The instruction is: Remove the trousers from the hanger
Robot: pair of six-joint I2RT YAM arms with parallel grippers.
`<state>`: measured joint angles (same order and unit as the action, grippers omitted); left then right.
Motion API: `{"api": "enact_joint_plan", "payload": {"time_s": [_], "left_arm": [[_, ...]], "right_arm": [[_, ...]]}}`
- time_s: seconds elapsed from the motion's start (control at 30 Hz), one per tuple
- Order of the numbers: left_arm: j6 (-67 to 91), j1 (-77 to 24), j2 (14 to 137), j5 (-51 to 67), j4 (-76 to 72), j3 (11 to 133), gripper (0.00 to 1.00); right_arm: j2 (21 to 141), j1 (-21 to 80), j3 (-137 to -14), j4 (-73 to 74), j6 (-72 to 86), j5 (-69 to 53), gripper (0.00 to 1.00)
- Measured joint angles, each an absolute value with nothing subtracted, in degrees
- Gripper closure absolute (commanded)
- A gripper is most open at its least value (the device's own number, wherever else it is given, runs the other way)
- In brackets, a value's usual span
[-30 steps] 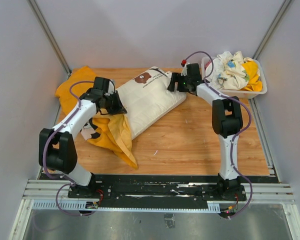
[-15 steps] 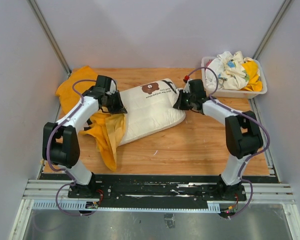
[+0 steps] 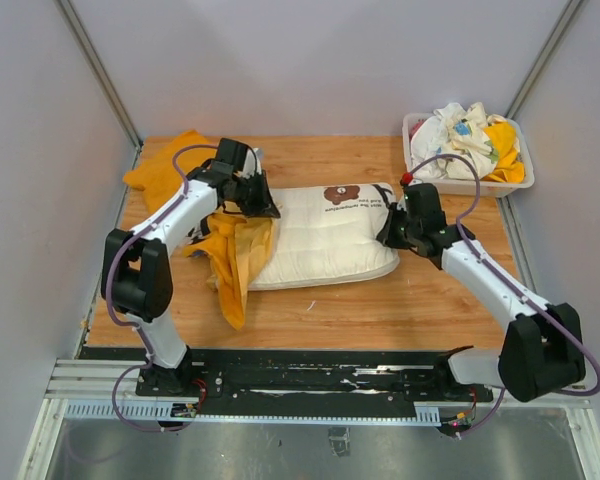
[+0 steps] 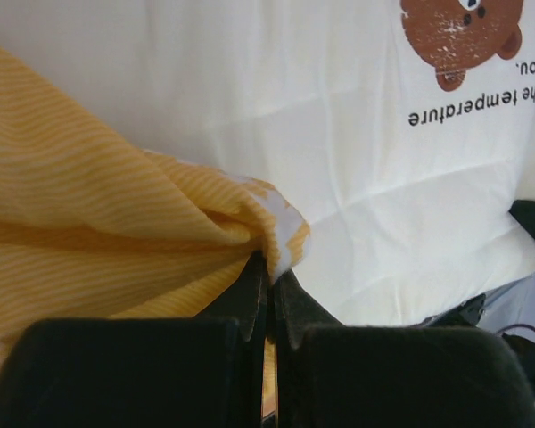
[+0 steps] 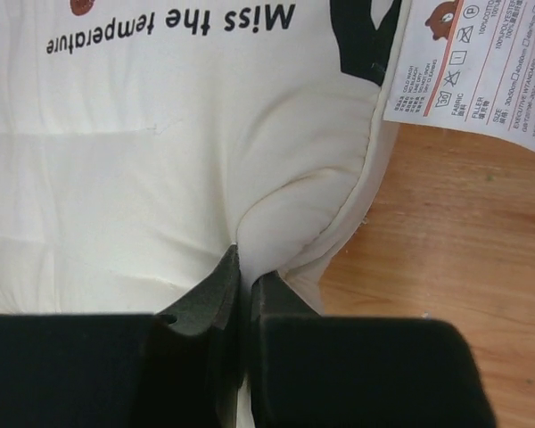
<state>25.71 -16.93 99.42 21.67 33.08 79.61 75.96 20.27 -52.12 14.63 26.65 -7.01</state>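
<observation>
No trousers and no hanger are in view. A white pillow with a brown bear print lies across the middle of the table, its left end inside a yellow striped cloth. My left gripper is shut on the edge of that yellow cloth, right beside the pillow; the fingertips pinch a fold. My right gripper is shut on the pillow's right end, with a bulge of white fabric squeezed between its fingertips.
A white bin heaped with crumpled clothes stands at the back right. More yellow fabric lies bunched at the back left. A printed care label hangs off the pillow's corner over the wooden table.
My right gripper has shut on the pillow's end and drawn it toward the right and front. The left gripper has followed to the right with the yellow cloth.
</observation>
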Motion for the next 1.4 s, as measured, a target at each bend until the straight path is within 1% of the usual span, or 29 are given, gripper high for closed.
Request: {"api": "enact_joint_plan", "payload": {"time_s": [0.23,0.33,0.47,0.5,0.53,0.57,0.6,0.67,0.73,1.0,1.1,1.17,1.23,1.33,1.4], "left_arm": [[26.0,-22.0,103.8,26.8,31.4,85.4,1.0],[25.9,-23.3,105.5,27.8,31.3,87.2,1.0],[25.8,-24.0,105.7,28.2,31.0,86.4,1.0],[25.7,-24.1,105.3,28.2,30.5,85.4,1.0],[25.7,-24.1,104.6,28.1,30.2,83.9,1.0],[25.5,-24.1,103.9,28.0,30.1,82.4,1.0],[25.5,-24.1,102.9,27.8,30.0,80.3,1.0],[25.5,-23.9,100.9,27.4,30.1,76.9,1.0],[25.5,-23.6,99.0,26.9,30.4,74.8,1.0],[24.6,-20.1,90.0,24.3,32.6,73.9,0.99],[24.2,-18.9,87.8,23.1,33.8,73.8,0.96],[24.0,-18.4,87.0,22.5,34.2,73.5,0.94],[23.8,-18.3,86.6,22.1,34.5,72.7,0.9],[23.8,-18.3,86.5,21.8,34.6,70.6,0.77],[24.0,-18.3,86.3,21.2,35.1,68.9,0.71]], "right_arm": [[68.9,18.5,-52.0,20.9,26.3,0.1,1.0],[68.6,17.9,-52.0,22.5,26.0,2.2,1.0],[70.5,17.0,-52.0,23.9,26.0,3.0,0.99],[71.4,16.9,-52.0,24.3,26.0,2.9,0.96],[72.4,16.9,-52.0,24.6,26.0,2.8,0.86],[73.1,16.9,-52.0,24.9,26.0,2.6,0.71],[73.8,16.9,-52.0,25.3,26.1,2.4,0.6],[74.2,16.9,-52.0,26.1,26.4,1.8,0.49],[73.8,16.9,-52.0,26.5,26.5,1.3,0.42],[69.8,17.1,-52.6,27.9,26.1,-1.3,0.33],[68.4,18.3,-54.2,28.0,25.8,-2.2,0.27],[67.7,19.8,-55.7,28.0,25.4,-2.2,0.26],[67.2,21.0,-56.7,27.8,25.0,-2.3,0.26],[66.9,21.6,-56.8,27.7,24.4,-3.0,0.26],[67.0,21.8,-56.7,27.7,24.1,-3.4,0.26]]}}
